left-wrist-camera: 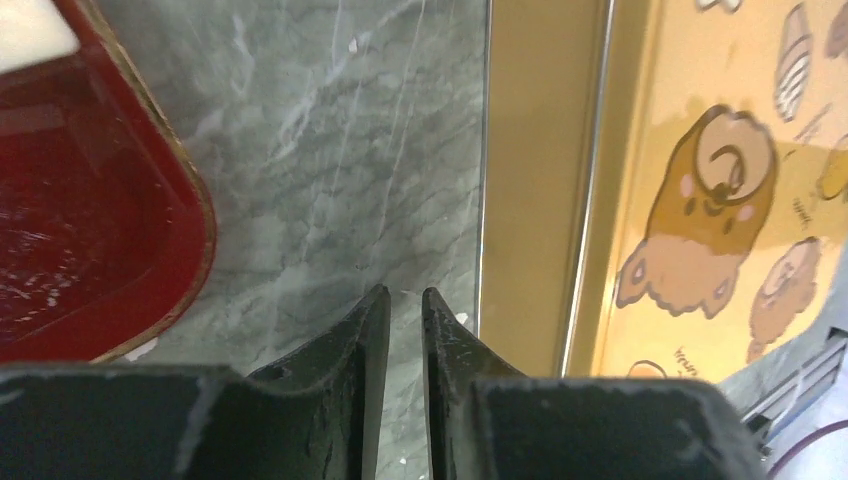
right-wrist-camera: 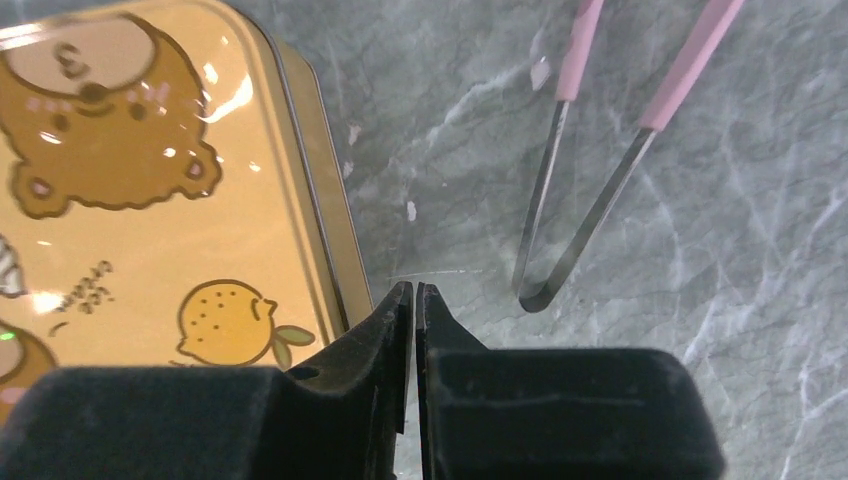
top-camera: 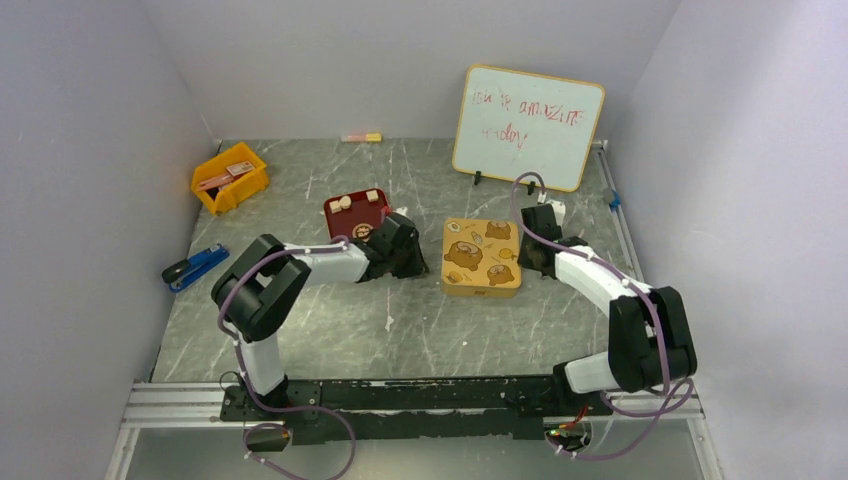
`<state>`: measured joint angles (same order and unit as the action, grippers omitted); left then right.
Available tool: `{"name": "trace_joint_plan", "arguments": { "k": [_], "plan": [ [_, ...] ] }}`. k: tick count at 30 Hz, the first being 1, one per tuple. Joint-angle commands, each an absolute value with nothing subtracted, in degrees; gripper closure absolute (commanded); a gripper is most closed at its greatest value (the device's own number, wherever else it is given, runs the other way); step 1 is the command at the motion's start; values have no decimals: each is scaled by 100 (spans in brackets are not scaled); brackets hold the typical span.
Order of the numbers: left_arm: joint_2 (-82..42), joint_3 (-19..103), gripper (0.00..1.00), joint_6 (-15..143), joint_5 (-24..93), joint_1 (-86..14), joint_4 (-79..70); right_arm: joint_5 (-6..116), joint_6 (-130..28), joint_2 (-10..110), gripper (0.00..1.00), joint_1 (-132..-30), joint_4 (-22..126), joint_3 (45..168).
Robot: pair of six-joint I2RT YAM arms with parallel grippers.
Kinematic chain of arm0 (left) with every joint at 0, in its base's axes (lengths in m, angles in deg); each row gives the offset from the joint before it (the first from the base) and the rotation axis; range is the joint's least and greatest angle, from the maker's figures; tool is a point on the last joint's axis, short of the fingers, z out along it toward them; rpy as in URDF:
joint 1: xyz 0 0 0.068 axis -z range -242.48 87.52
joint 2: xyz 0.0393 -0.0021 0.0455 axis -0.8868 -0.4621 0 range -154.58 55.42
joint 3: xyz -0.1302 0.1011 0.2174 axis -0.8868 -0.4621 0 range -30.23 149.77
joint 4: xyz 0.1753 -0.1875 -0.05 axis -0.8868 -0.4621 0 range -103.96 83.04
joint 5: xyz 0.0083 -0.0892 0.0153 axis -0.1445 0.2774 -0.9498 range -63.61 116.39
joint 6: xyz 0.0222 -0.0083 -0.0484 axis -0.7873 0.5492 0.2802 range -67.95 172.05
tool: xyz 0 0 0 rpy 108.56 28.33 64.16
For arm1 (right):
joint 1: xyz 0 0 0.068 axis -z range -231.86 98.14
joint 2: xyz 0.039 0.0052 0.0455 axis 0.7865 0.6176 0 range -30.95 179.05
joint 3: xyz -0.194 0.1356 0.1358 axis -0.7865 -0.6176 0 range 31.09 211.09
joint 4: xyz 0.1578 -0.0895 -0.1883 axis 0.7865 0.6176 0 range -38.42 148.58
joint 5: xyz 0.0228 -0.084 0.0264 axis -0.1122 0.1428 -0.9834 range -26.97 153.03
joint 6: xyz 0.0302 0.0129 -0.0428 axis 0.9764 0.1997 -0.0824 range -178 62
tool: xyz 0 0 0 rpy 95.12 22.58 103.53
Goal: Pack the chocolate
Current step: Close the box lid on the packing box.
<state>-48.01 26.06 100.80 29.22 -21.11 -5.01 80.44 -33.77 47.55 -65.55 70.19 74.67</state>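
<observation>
Pale tan chocolate pieces [top-camera: 340, 204] lie in the dark red tray [top-camera: 358, 222] left of centre; one pale piece [left-wrist-camera: 25, 30] shows at the tray's corner in the left wrist view. My left gripper [top-camera: 402, 252] hangs low over bare table between the tray [left-wrist-camera: 90, 230] and the gold bear tin [top-camera: 481, 257]. Its jaws [left-wrist-camera: 405, 295] stand a narrow gap apart with nothing between them. My right gripper [top-camera: 537, 248] sits just right of the tin [right-wrist-camera: 150, 180], its fingers [right-wrist-camera: 413, 290] pressed almost together and empty.
Pink-handled metal tongs [right-wrist-camera: 590, 180] lie on the table just beyond the right gripper. A whiteboard [top-camera: 528, 125] stands at the back right. A yellow bin [top-camera: 230, 178] and a blue stapler [top-camera: 193, 267] are at the left.
</observation>
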Motion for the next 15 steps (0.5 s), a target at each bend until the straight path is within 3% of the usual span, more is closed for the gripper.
{"name": "trace_joint_plan", "arguments": {
  "k": [1, 15],
  "plan": [
    [-4997, 2979, 77, 9824, 2650, -1927, -669, 7821, -3354, 5021, 90, -6546, 6716, 7372],
    [-5338, 3661, 78, 9551, 2328, -1800, -1154, 7224, -3371, 5891, 92, -6611, 6099, 7504]
  ]
}}
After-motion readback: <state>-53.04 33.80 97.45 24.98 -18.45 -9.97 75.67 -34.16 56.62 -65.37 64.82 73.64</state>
